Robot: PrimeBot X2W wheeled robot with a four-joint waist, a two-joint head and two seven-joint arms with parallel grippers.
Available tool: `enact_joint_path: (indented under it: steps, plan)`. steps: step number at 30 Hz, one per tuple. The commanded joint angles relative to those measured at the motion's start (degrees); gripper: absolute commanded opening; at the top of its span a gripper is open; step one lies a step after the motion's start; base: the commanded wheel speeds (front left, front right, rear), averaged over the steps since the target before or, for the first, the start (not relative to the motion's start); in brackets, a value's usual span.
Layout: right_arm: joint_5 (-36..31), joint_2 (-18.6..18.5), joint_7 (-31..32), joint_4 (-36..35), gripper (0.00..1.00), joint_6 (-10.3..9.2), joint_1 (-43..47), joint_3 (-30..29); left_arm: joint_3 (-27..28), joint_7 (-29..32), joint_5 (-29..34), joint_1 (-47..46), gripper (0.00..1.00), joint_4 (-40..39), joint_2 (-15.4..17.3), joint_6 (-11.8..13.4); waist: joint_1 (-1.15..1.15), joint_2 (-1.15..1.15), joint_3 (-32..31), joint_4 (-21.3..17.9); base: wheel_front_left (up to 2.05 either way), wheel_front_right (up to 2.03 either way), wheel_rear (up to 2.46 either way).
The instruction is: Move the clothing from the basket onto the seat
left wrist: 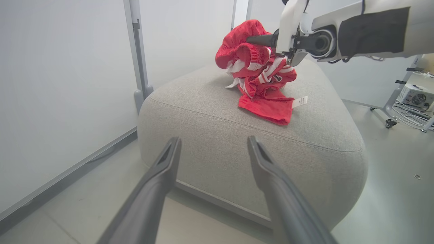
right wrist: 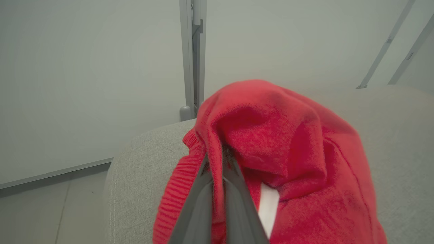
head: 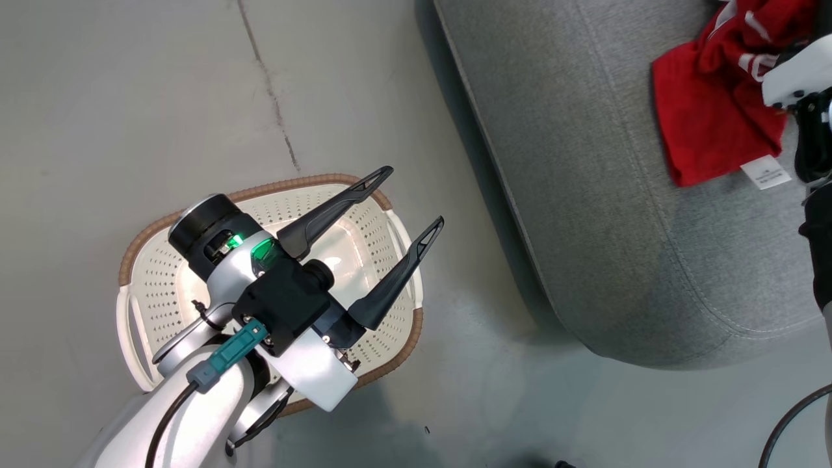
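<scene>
The red clothing [left wrist: 261, 73] with white stripes lies bunched on top of the grey seat [left wrist: 237, 152]. A flat part and a white tag spread toward the seat's edge. My right gripper [right wrist: 217, 161] is shut on a raised fold of the red fabric [right wrist: 271, 135], and it reaches in from the right [left wrist: 259, 40] in the left wrist view. The white basket [head: 156, 279] with its brown rim stands on the floor left of the seat [head: 585, 195]; its visible bottom is bare. My left gripper [head: 414, 198] hovers open above the basket, pointing toward the seat, nothing between its fingers [left wrist: 169, 159].
A white wall panel with a metal post [left wrist: 137, 51] stands behind the seat. Grey floor [head: 162, 97] surrounds the basket. A wheeled stand, cables and a small box [left wrist: 415, 98] sit on the floor to the seat's far right.
</scene>
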Motion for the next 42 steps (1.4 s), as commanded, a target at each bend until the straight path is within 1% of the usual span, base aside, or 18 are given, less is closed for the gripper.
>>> enact_joint_path:
  steps: [1,3,4,5,6,7,8,11,16,25,30,35,42]
  plan:
    - [0.61,0.04,-0.61,1.6,0.0,0.02,0.43,0.0,0.01,0.03,-0.06,-0.91,1.0,-0.25,0.53,-0.06,0.0,0.0,1.07,0.65,0.0,0.0,0.0]
    - [0.98,0.11,-0.82,3.3,0.0,0.02,0.24,-0.01,-0.08,-0.13,-0.19,-1.28,1.0,-0.15,0.69,-0.05,0.0,0.0,1.34,0.85,0.0,0.0,0.0]
    - [0.87,-0.11,-0.94,3.87,0.02,0.02,0.03,-0.15,-0.1,-0.22,-0.31,-1.38,1.0,-0.06,0.75,-0.06,0.0,0.0,1.37,0.94,0.0,0.0,0.0]
    - [0.26,-0.52,-1.01,4.3,0.29,0.02,-0.07,-0.41,-0.11,-0.32,-0.42,-1.36,1.0,0.14,0.77,-0.06,0.0,0.0,1.22,0.98,0.0,0.0,0.0]
    - [-0.33,-0.95,-1.03,4.18,0.49,0.02,-0.21,-0.97,-0.06,-0.39,-0.53,-1.24,1.0,0.33,0.78,0.02,0.0,0.0,0.96,0.99,0.0,0.0,0.0]
    - [-0.69,-0.82,-1.04,3.7,0.98,0.02,-0.04,-1.44,-0.05,-0.51,-0.63,-1.07,1.0,0.61,0.73,0.14,0.0,0.0,0.53,1.0,0.0,0.0,0.0]
    - [-1.38,-0.65,-1.03,3.02,1.0,0.02,0.46,-1.87,-0.04,-0.77,-0.68,-0.9,1.0,0.91,0.63,0.27,0.0,0.0,0.07,1.02,0.0,0.0,0.0]
    - [-2.68,-0.03,-0.99,1.55,1.0,0.02,2.59,-3.3,-0.2,-1.62,-0.99,-0.25,1.0,1.91,0.2,0.52,0.0,0.0,-2.04,1.14,0.0,0.0,0.0]
    - [-4.57,1.31,-0.98,-1.48,1.0,0.02,7.52,-4.49,-0.14,-3.47,-2.19,1.64,1.0,4.09,-1.27,1.81,0.0,0.0,-7.0,1.51,0.0,0.0,0.0]
    - [-5.11,2.36,-0.89,-9.52,1.0,0.02,19.58,-5.3,1.16,-6.55,-4.78,6.32,1.0,7.71,-3.26,5.15,0.0,0.0,-15.59,4.04,0.0,0.0,0.0]
    - [-5.34,3.46,-0.91,-16.17,1.0,0.02,26.5,-5.27,3.01,-7.93,-6.37,9.15,1.0,9.01,-3.64,7.62,0.0,0.0,-18.97,6.03,0.0,0.0,0.0]
    - [-5.67,5.49,-0.51,-24.28,1.0,0.02,33.05,-4.47,5.65,-9.11,-8.25,11.74,1.0,9.87,-4.24,10.6,0.0,0.0,-21.97,8.29,0.0,0.0,0.0]
    - [-6.1,8.05,4.36,-38.01,1.0,0.02,43.05,-3.14,9.82,-10.79,-10.5,14.7,1.0,10.95,-4.86,14.08,0.0,0.0,-25.78,12.41,0.0,0.0,0.0]
